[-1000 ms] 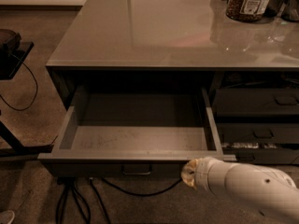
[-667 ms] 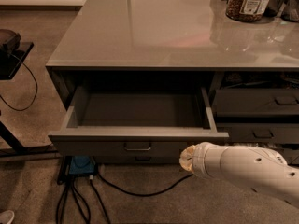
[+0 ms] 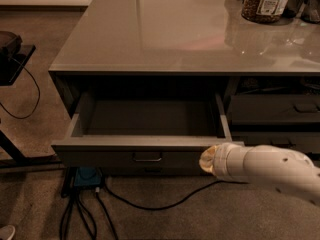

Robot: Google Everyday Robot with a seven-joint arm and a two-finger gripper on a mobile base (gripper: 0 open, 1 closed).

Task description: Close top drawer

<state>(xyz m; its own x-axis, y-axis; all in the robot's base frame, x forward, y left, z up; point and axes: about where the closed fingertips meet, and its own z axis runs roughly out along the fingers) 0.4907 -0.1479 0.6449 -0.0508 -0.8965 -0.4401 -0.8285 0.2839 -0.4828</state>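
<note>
Status change: over the last second the top drawer [image 3: 145, 119] has travelled inward. Its tall front previously covered the blue box [image 3: 86, 176] on the carpet. That box and the cables [image 3: 150, 204] beside it are now exposed below the front panel. Most of this travel occurred early in the interval, and the front has shifted little since the later of the two earlier views.

Current position: the drawer remains partly open under the grey countertop [image 3: 165, 29], with its dark inner floor in view. The front panel stands well forward of the slimmer drawers [image 3: 272, 109] on the right.

End effector: the gripper [image 3: 207, 160] sits at the right end of the drawer front, to the right of the bar handle [image 3: 147, 157], and appears to be in contact with the panel. Whether it is open or closed cannot be told.

Assessment: the push is taking effect, but the task is not complete. Contact is off-centre, so the drawer may rack on its runners. Continued straight pressure toward the cabinet is likely required until the front sits flush
</note>
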